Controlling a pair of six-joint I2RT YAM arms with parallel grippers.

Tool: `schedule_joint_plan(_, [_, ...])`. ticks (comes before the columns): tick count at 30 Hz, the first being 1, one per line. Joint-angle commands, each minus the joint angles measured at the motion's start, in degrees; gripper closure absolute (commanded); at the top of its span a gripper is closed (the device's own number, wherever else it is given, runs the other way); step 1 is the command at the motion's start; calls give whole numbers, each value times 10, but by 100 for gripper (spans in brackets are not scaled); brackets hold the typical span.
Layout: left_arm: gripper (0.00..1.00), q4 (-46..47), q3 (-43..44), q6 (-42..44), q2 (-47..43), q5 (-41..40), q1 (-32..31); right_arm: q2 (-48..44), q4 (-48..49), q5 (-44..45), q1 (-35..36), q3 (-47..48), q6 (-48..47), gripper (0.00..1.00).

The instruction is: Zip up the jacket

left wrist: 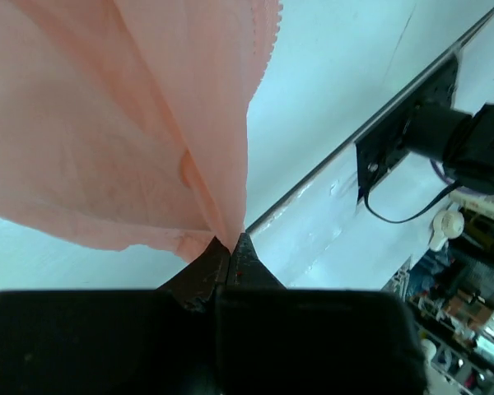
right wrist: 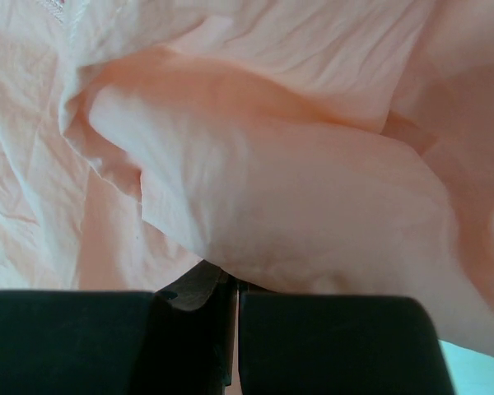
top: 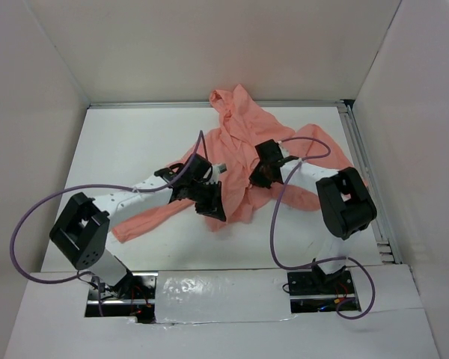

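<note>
The jacket (top: pixel 239 142) lies crumpled on the white table (top: pixel 120 142), hood toward the far wall and hem toward the arm bases, so its long axis — and by my reading the zipper line — runs far to near between the two grippers. The left gripper (top: pixel 209 203) sits at the near hem; in its wrist view its fingers are pressed together on a thin fold of pink cloth that rises straight up from the tips (left wrist: pixel 230 247), with a scalloped edge (left wrist: pixel 267 33), possibly zipper tape, beyond and slightly right of them. The right gripper (top: pixel 262 176) is farther up the front, near the other. Its fingers (right wrist: pixel 199 290) look drawn nearly together, tips buried under a billow of fabric, seemingly pinching it. I cannot make out the slider. One sleeve (top: pixel 138 221) trails near-left under the left arm — bunched folds between the fingers hide the two front edges, the main obstacle to lining them up.
</note>
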Motion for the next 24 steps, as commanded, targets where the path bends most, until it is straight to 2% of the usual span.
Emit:
schedule_joint_plan(1, [100,27,-20,-36,23,27,-26,7,-5,5,4,21,11,100])
schedule_joint_plan(5, [100,36,-18,-52,94,47,-43,19,-11,9,11,28,14,100])
schedule_joint_plan(9, [95,14,-1,-61,138,26,-51,18,-14,14,14,25,16,100])
schedule_joint_plan(12, [84,-18,9,-70,140,-13,-57,9,-17,28,16,21,17,100])
schedule_joint_plan(13, [75,-25,14,-74,138,-32,-60,8,-16,31,18,18,16,100])
schedule_joint_plan(15, [62,-40,20,-78,133,-55,-64,0,-17,37,19,15,16,100])
schedule_joint_plan(16, [47,-56,25,-81,133,-66,-69,-1,-17,44,21,14,17,100])
schedule_joint_plan(18, [37,-66,36,-80,132,-83,-76,-3,-22,50,25,14,17,100])
schedule_joint_plan(19, [28,-68,42,-81,133,-82,-77,-2,-22,50,26,13,17,100])
schedule_joint_plan(22, [22,-74,55,-89,140,-94,-90,-2,-22,55,29,10,20,100])
schedule_joint_plan(24, [25,-83,68,-102,156,-115,-102,0,-23,54,33,9,23,100])
